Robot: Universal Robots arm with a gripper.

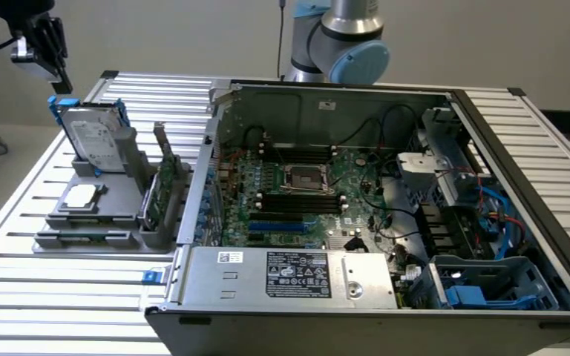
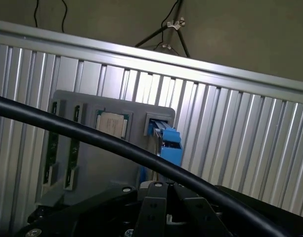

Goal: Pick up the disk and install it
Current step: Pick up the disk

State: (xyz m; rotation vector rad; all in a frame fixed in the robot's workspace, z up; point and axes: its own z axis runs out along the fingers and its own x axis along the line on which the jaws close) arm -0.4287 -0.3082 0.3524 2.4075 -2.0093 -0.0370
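Right, the disk (image 1: 95,137) stands upright in its holder (image 1: 87,222) near the counter's (image 1: 27,297) edge on the exterior view's left, below my hand (image 1: 57,74); my fingers are together. I'd descend straight, centred across its blue rails (image 2: 170,143).

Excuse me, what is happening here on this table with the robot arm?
A robot arm is working on fitting a disk into an open computer case. Its tool hangs just above the disk, which stands upright in a grey holder beside the case, on the exterior view's left. The disk is not yet picked up.
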